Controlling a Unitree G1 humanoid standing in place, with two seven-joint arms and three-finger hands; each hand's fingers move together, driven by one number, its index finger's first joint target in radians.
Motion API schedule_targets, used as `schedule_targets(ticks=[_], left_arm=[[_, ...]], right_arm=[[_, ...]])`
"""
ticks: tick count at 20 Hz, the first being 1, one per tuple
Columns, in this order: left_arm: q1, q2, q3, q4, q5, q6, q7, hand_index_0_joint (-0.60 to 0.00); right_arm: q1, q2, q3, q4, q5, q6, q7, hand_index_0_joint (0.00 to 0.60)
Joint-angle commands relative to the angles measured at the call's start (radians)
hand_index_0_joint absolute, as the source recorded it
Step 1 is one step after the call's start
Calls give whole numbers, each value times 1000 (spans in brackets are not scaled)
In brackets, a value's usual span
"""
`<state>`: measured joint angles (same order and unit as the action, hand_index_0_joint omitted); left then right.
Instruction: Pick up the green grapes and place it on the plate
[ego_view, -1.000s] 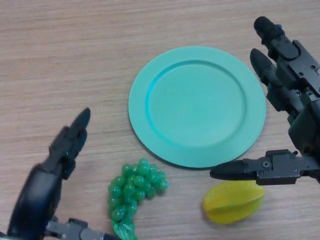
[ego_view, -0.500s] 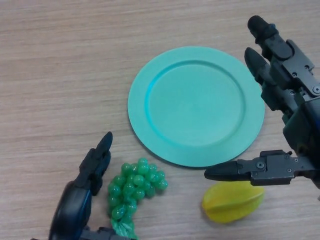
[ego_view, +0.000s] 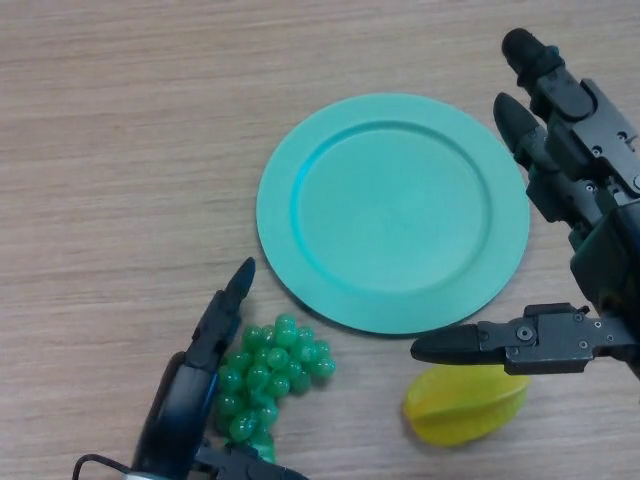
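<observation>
The green grapes (ego_view: 275, 373) lie on the wooden table near the front edge, just below the left rim of the turquoise plate (ego_view: 393, 210). My left hand (ego_view: 195, 385) is open, its straight fingers lying along the left side of the bunch and touching it, its thumb at the bottom edge under the bunch. My right hand (ego_view: 575, 200) is open at the right, fingers beside the plate's right rim, thumb stretched left over a yellow fruit.
A yellow starfruit (ego_view: 465, 403) lies at the front right, below the plate and under my right thumb. The wooden table (ego_view: 120, 150) stretches bare to the left and back.
My left hand has moved down and right, from apart at the left to against the grapes. The grapes have barely moved. My right hand has barely moved.
</observation>
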<state>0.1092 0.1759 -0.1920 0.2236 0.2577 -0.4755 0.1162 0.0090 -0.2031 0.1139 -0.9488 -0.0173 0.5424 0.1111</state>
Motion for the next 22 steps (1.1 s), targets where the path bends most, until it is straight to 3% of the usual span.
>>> schedule_targets(ticks=[1,4,5,8,9,10,12,17,22], left_arm=[[-15,14,-6,-37,62,-107,65,0],[-12,14,5,-33,126,-66,75,0],[-11,14,5,-33,129,-61,75,-50],[8,14,24,-57,126,29,64,-450],[21,14,38,-81,109,74,70,-550],[36,14,47,-116,35,114,66,-600],[51,14,49,-176,-96,184,31,-600],[86,14,59,-306,-126,228,23,-600],[127,24,59,-549,-139,370,-19,-600]], right_arm=[[-19,-4,-44,-50,32,-183,-38,0],[-21,-5,-46,-47,26,-181,-34,0],[-21,-5,-46,-47,26,-181,-34,0],[-25,-3,-43,-46,32,-178,-39,0],[-27,-3,-39,-48,34,-173,-43,0],[-22,-1,-31,-47,35,-172,-48,0],[-35,0,-35,-55,52,-155,-52,0],[-33,1,-27,-60,59,-164,-60,0],[-55,1,-24,-81,60,-122,-66,0]])
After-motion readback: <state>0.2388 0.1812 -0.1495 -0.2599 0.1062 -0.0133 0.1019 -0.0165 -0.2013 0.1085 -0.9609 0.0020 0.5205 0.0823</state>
